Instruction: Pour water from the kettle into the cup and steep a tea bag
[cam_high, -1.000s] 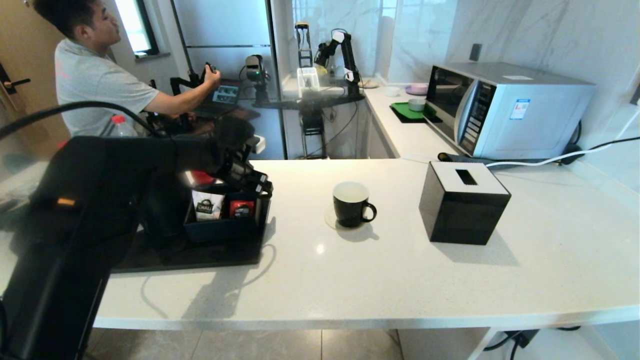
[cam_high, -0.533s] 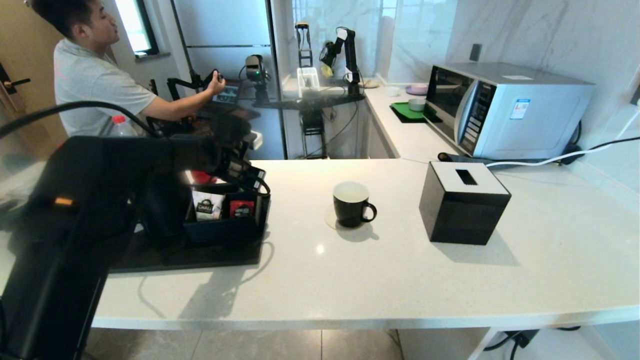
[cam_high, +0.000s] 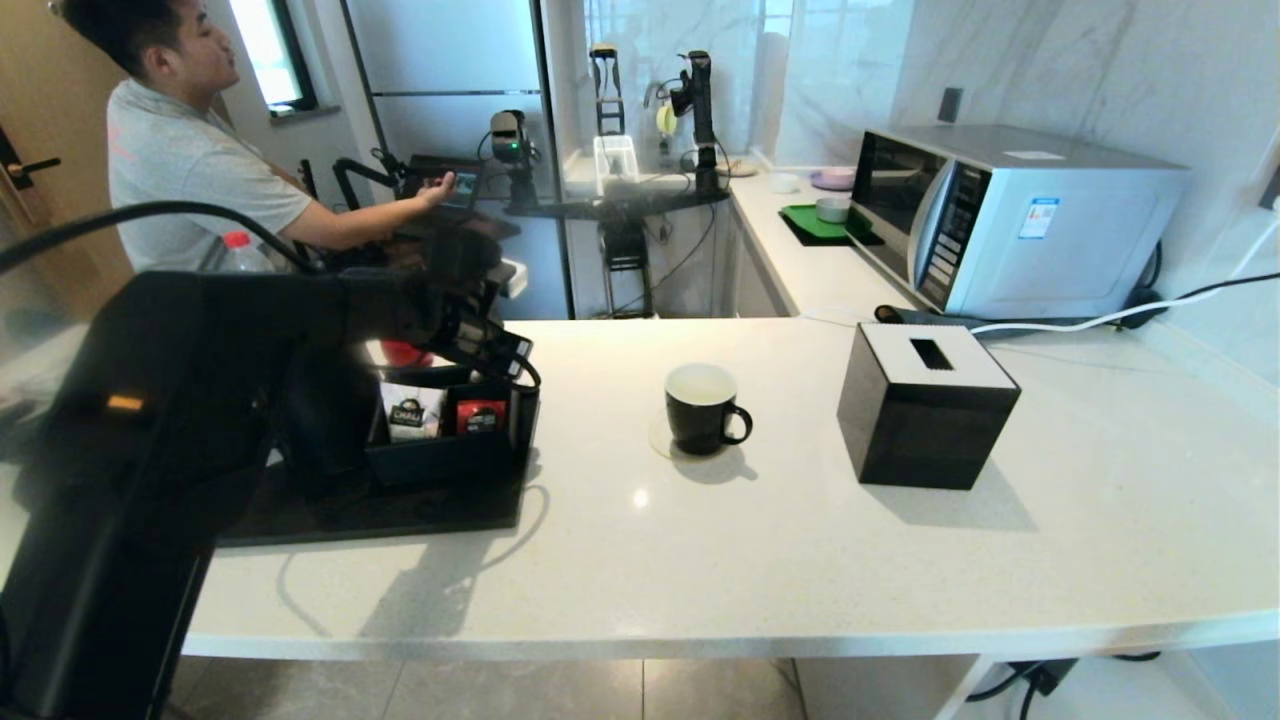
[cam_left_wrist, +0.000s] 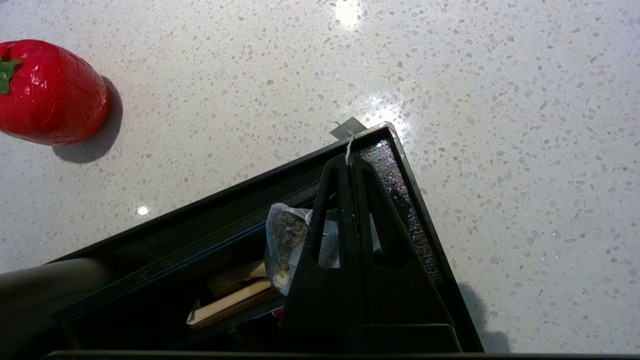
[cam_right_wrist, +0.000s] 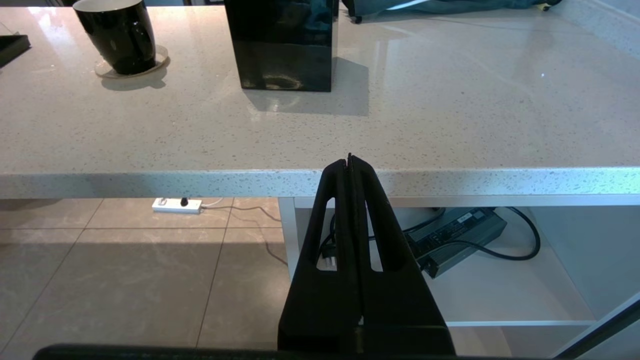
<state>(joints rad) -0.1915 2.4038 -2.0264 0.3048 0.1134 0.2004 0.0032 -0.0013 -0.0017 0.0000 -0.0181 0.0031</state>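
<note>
Your left pincer (cam_left_wrist: 348, 161) is pinching the tea bag's (cam_left_wrist: 286, 239) string over the tray's (cam_left_wrist: 400, 172) corner, at nine o'clock from the cup (cam_high: 703, 407). The bag is lying in the tray just under the fingers. Your right pincer (cam_right_wrist: 349, 160) is sitting clenched in front of the desk (cam_right_wrist: 320, 140) edge.

We see a black cup (cam_high: 703, 408) with a white inside, on a white speckled counter (cam_high: 800, 560). The box (cam_high: 925, 405) is glossy black with a white top. The tray (cam_high: 400, 510) is black, the tea bag (cam_left_wrist: 285, 240) pale and translucent with dark leaves, and the pepper (cam_left_wrist: 50, 92) shiny red with a green stem.
</note>
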